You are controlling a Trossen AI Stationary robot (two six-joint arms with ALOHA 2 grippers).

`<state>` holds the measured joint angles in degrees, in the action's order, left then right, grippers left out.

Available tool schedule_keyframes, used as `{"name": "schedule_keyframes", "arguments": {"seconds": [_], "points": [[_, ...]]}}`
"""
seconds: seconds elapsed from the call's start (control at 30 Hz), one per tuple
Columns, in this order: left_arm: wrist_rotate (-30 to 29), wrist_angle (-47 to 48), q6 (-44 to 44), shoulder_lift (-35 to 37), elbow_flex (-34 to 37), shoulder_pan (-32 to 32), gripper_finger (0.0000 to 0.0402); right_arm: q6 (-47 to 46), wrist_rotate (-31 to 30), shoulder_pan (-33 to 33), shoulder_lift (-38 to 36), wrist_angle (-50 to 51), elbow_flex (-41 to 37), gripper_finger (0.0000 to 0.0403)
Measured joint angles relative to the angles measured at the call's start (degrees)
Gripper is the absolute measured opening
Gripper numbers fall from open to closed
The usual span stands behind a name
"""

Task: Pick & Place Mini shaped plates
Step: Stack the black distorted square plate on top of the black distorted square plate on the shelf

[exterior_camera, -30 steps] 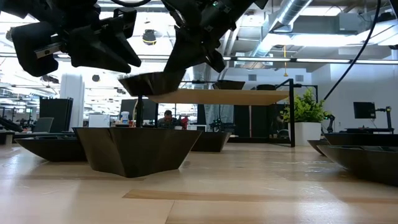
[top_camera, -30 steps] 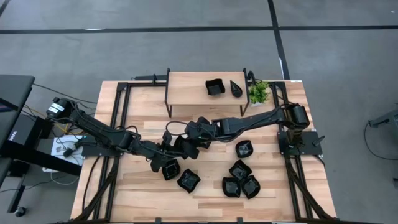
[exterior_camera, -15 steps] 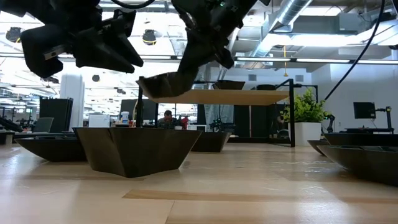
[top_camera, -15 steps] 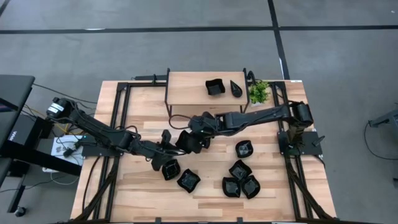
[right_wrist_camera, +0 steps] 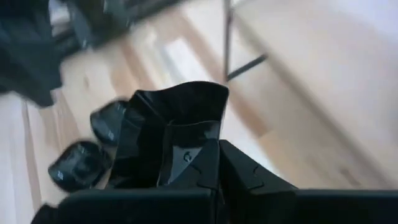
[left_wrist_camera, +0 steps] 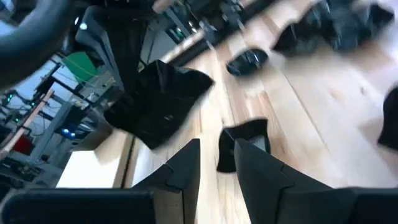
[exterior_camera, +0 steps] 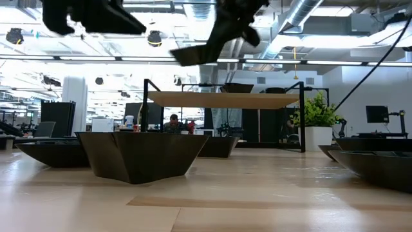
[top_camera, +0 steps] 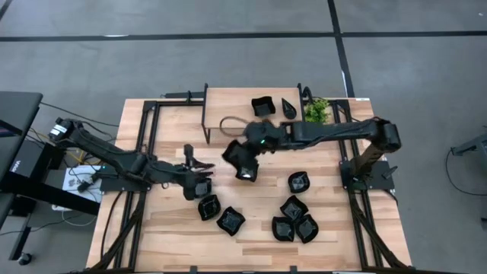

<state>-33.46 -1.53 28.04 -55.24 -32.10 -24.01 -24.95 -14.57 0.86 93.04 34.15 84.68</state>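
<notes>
A small black square plate hangs in the air in front of the raised wooden shelf, with my right gripper shut on it; the low view shows this plate high above the table. My left gripper stands open to its left, nothing between its fingers. Several other black plates rest on their bases on the table, such as one near the left gripper and a cluster at the near right. Two plates sit on the shelf. My right gripper pinches the plate's rim and wall on the side nearest the wrist, between its two fingers. The fingers come slanting down from the table's right. The plate sticks out ahead of the fingertips, tilted, lifted clear of the table.
A small green potted plant stands at the shelf's right end. The shelf's black metal legs rise from the table. Black frame rails run along both table sides. Bare wood lies between the two arms.
My right gripper has risen and drawn toward the table's far edge and the shelf, carrying the plate from near shelf height to above shelf height. My left gripper has risen, rolled and moved a little toward the table's far edge.
</notes>
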Motion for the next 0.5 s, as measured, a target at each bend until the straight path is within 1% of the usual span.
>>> {"name": "schedule_keyframes", "arguments": {"seconds": [0.13, 0.27, 0.37, 0.5], "points": [[-1.1, -0.1, -5.2, 4.0, 0.0, 0.1, 0.0102, 0.0, -0.8, 4.0, -5.1, 1.4, 0.0, 0.0000], [-1.3, -0.3, -11.1, 6.4, 0.0, 0.1, 0.0102, 0.0, -1.0, 10.3, -9.6, 2.9, 0.0, 0.0000], [-1.3, -0.4, -14.7, 6.9, 0.0, 0.1, 0.0102, -1.5, 1.2, 16.3, -11.9, 4.6, 0.0, 0.0000], [-1.3, -0.8, -18.2, 6.7, 0.0, 0.1, 0.0102, -4.4, 4.8, 23.7, -12.2, 7.4, 0.0, 0.0000]]}}
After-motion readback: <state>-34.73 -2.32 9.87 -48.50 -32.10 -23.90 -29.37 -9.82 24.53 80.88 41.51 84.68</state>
